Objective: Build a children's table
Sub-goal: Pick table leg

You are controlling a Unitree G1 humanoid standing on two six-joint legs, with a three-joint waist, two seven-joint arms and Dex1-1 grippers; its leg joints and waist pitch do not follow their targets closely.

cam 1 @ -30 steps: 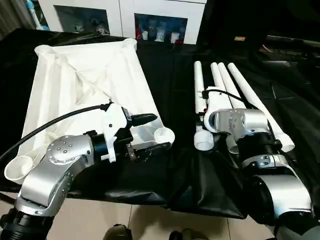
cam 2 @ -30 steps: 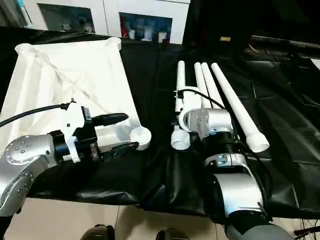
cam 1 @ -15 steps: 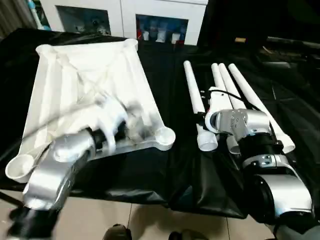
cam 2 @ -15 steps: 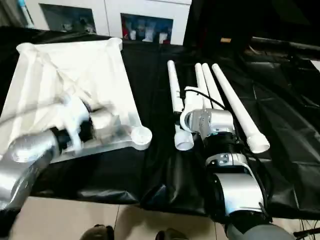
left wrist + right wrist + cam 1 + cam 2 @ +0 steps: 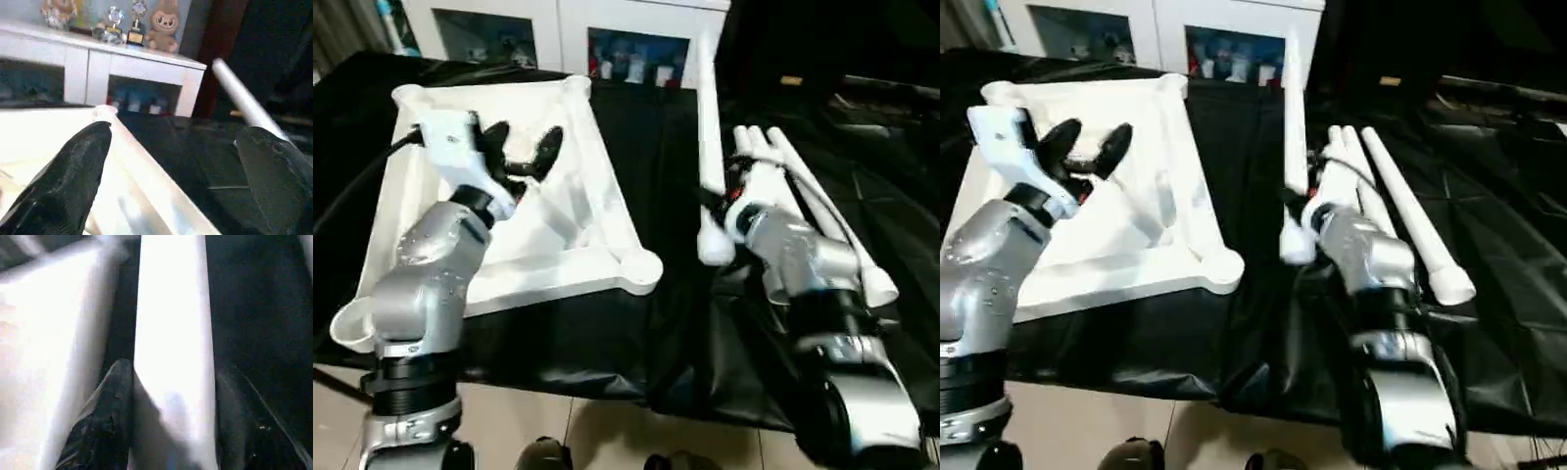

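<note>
The white tabletop (image 5: 578, 225) lies underside up on the left of the black cloth, with a round socket (image 5: 641, 269) at its near right corner. My left gripper (image 5: 514, 152) hangs open above the tabletop's far half, with nothing between its black fingers (image 5: 73, 181). My right gripper (image 5: 722, 201) is shut on one white leg (image 5: 709, 108), which slants up off the cloth with its flared end (image 5: 1295, 240) low and near. In the right wrist view the leg (image 5: 171, 357) sits between the two fingers (image 5: 112, 416). Three more legs (image 5: 813, 211) lie side by side to the right.
A black cloth (image 5: 656, 323) covers the work surface, and its front edge hangs over a light floor. A white cabinet (image 5: 558, 29) with small figures in its niches stands behind. Dark furniture fills the far right.
My right gripper has closed on the leftmost leg and lifted it from lying flat to a slant, far end raised. My left arm has risen from the tabletop's near corner to above its far half.
</note>
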